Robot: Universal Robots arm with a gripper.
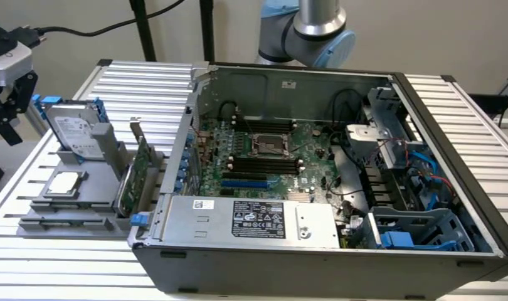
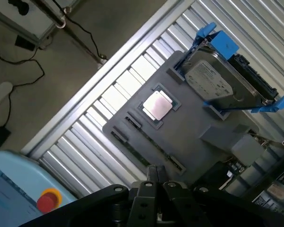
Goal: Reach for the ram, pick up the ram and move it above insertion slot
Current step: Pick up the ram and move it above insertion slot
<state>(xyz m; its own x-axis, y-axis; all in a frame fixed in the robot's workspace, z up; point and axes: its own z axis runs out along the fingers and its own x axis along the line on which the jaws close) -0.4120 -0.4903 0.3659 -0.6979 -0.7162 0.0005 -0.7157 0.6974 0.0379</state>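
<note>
Black end effector (image 2: 154,189) sits closest to the wrist camera, hanging over the slotted edge of the grey fixture (image 2: 194,132). Open or closed: closed. It touches none of the fixture's load. In the exterior view it hangs at that view's far left, above the edge of the slatted metal surface (image 1: 36,276) and higher than the fixture.

Fixture load:
- hard drive (image 2: 213,85) in a blue bracket, leaning
- CPU (image 2: 157,105) flat in its square pocket, near the hard drive
- green expansion card (image 1: 143,160) on edge at the side next to the computer case (image 1: 321,263)

Task item, ram (image 1: 124,195): read as the lower, narrow green board standing on edge just beside the card. Chips are not resolvable, so this identification is tentative. It is well apart from the end effector.

Case lies open on the surface with the motherboard (image 1: 275,141) exposed. Black insertion slots (image 1: 263,165) run across the motherboard beside the processor socket. Robot arm (image 1: 317,28) rises behind the case. Light-blue pendant (image 2: 19,189) with a red button shows near the end effector in the wrist view.
</note>
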